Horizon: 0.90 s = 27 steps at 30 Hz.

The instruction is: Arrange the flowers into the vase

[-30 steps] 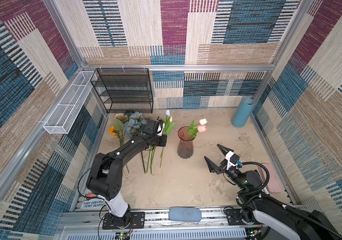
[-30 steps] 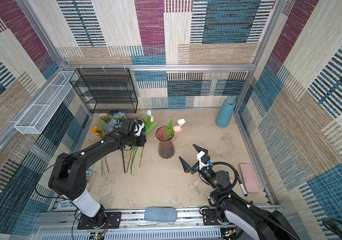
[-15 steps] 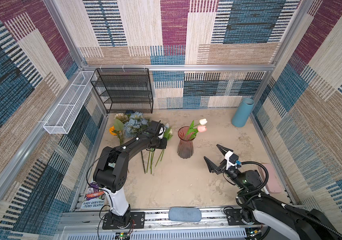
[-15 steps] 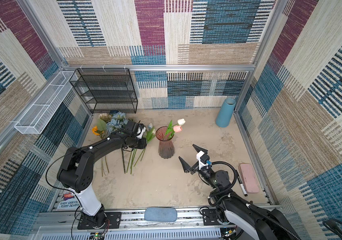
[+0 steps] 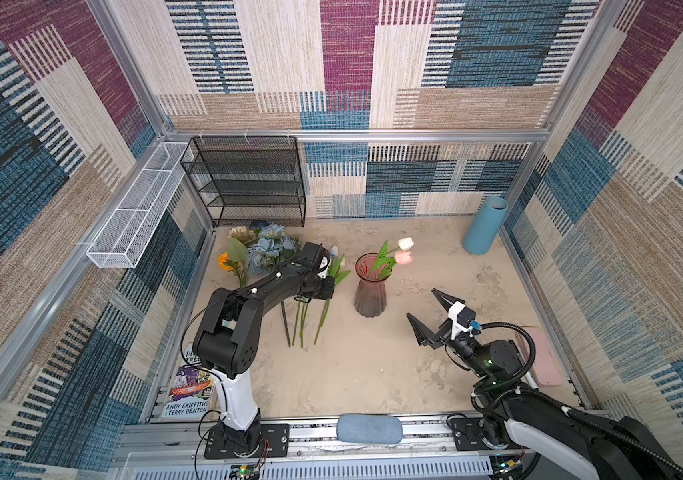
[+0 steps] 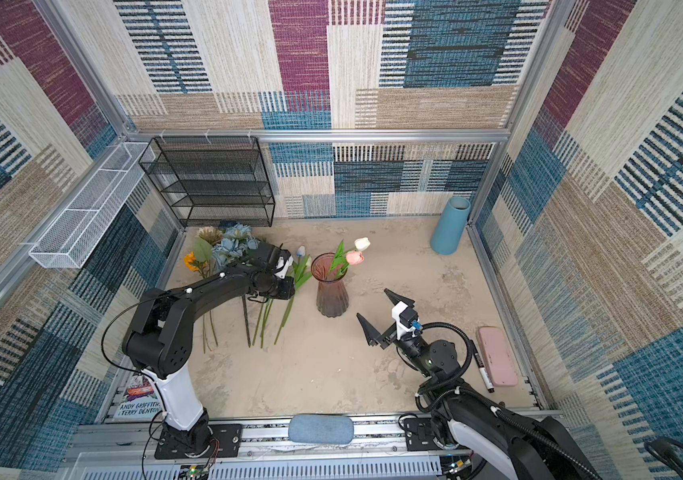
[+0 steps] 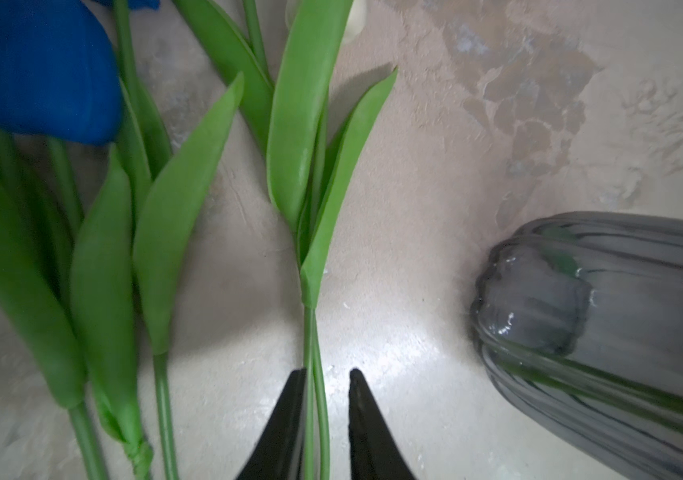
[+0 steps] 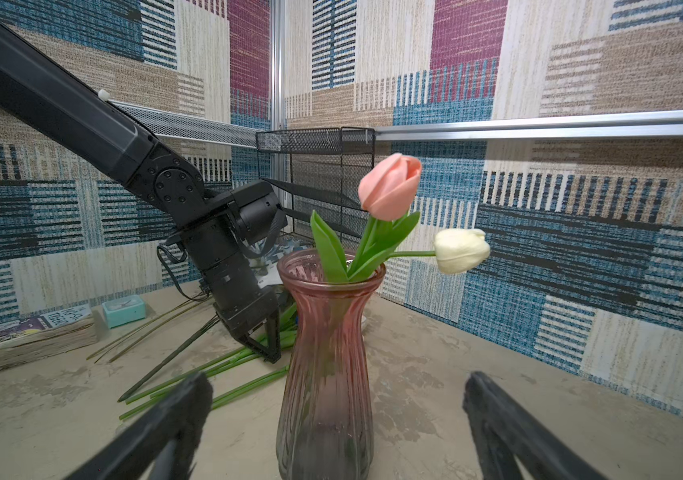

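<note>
I had the left claw (image 7: 327, 372) slightly parted astride a tulip stem (image 7: 310, 332), just letting go of it; the right claw (image 5: 421, 308) hung wide open, clear of the vase (image 5: 370, 291).

Left fingers (image 7: 285, 419) parting, tulip (image 7: 310, 199) lowered flat

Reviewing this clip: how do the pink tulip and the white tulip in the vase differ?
The pink tulip stands closer to upright, while the white tulip bends out sideways on a near-level stem. In the right wrist view the pink tulip's bloom sits higher than the white tulip's. Both stand in the pink glass vase, leaning toward the same side.
</note>
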Each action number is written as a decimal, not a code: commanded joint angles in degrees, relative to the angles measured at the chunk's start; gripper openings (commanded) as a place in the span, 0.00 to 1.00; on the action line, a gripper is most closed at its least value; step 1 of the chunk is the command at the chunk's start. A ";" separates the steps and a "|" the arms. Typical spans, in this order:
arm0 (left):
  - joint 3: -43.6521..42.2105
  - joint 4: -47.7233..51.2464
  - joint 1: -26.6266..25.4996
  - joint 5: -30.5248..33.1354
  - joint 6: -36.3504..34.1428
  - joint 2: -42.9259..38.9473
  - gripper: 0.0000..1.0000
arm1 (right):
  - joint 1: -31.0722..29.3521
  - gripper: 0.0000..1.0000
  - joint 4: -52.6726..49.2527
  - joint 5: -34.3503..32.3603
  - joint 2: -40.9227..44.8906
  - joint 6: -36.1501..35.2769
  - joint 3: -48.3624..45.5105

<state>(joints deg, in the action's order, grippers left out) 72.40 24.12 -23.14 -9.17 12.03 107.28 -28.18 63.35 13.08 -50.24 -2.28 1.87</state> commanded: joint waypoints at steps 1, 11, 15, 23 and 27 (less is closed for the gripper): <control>0.75 1.86 -0.24 1.83 -0.83 1.40 0.25 | -0.03 0.98 1.77 0.63 0.09 0.17 0.50; 2.05 2.83 -0.24 5.54 -0.86 4.20 0.14 | -0.03 0.98 1.56 0.32 0.49 0.09 0.42; 2.66 3.29 -0.24 5.18 -0.88 4.89 0.19 | -0.03 0.98 1.43 0.46 0.49 0.09 0.42; 2.63 2.86 -0.51 5.35 -0.97 5.26 0.15 | -0.03 0.98 1.35 0.37 0.56 0.06 0.50; 2.57 2.78 -0.57 5.60 -0.71 5.57 0.10 | -0.03 0.98 1.29 0.28 0.69 0.00 0.42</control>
<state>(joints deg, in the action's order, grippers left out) 74.74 26.79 -23.70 -4.49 11.97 112.40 -28.18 63.29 13.08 -49.67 -2.28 1.87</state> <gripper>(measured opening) 0.104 0.980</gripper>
